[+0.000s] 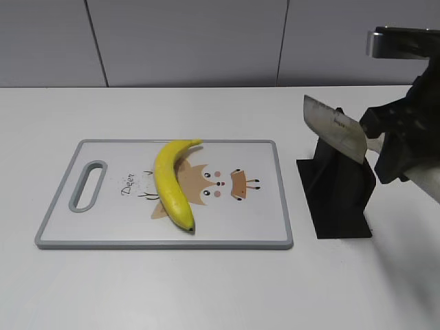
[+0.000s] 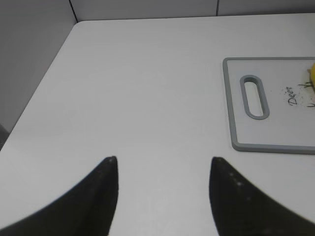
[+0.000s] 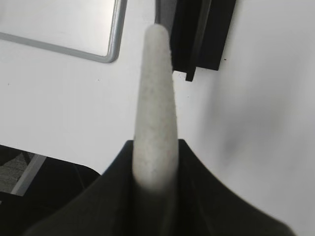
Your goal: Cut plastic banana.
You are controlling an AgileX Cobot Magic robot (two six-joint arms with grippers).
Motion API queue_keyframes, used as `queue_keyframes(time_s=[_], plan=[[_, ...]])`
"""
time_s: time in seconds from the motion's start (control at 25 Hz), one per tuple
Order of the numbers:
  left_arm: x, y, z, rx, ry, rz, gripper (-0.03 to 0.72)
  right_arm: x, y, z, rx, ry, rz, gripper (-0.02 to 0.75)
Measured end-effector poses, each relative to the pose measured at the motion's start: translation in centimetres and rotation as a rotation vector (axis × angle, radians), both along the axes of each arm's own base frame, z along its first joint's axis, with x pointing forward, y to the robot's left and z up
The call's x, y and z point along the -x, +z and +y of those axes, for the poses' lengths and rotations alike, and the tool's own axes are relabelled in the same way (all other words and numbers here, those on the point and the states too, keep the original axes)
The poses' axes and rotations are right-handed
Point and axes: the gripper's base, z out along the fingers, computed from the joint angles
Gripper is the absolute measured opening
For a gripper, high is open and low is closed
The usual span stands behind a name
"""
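Note:
The plastic banana (image 1: pixel 172 182) lies whole on the grey-rimmed cutting board (image 1: pixel 275 199), across the left part of the board's deer picture; a sliver of it shows at the right edge of the left wrist view (image 2: pixel 312 73). My right gripper (image 1: pixel 377 134) is shut on the pale handle (image 3: pixel 156 98) of a knife. Its broad blade (image 1: pixel 333 128) hangs in the air above the black knife stand (image 1: pixel 337 199), right of the board. My left gripper (image 2: pixel 162 164) is open and empty over bare table, left of the board (image 2: pixel 236 123); it is out of the exterior view.
The black knife stand (image 3: pixel 202 34) sits right of the board's corner (image 3: pixel 110 49). The table's front edge and the dark floor below it show in the right wrist view (image 3: pixel 44 162). A grey wall runs behind the white table.

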Motion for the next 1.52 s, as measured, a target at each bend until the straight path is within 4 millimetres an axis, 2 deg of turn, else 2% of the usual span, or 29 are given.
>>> queue_keyframes(time_s=[0.24, 0.48, 0.64, 0.88, 1.12, 1.52], plan=[[0.0, 0.0, 0.0, -0.001, 0.0, -0.003, 0.573, -0.3, 2.1, 0.3, -0.014, 0.133, -0.087, 0.175], [-0.1, 0.1, 0.0, -0.033, -0.019, -0.001, 0.573, -0.8, 4.4, 1.2, -0.047, 0.464, -0.239, 0.175], [-1.5, 1.0, -0.5, -0.084, -0.1, 0.005, 0.57, -1.0, 5.0, 1.6, -0.056, 0.589, -0.321, 0.175], [-5.9, 2.8, -1.6, -0.129, -0.23, -0.031, 0.53, -1.3, 5.2, 1.7, -0.012, 0.752, -0.406, 0.175], [-11.0, 3.7, -3.3, -0.202, -0.435, 0.045, 0.522, -1.5, 5.1, 1.7, 0.021, 0.858, -0.453, 0.175], [-19.6, 5.6, -7.4, -0.393, -0.753, 0.165, 0.522, -4.7, 3.0, 3.5, -0.017, 1.07, -0.423, 0.175]])
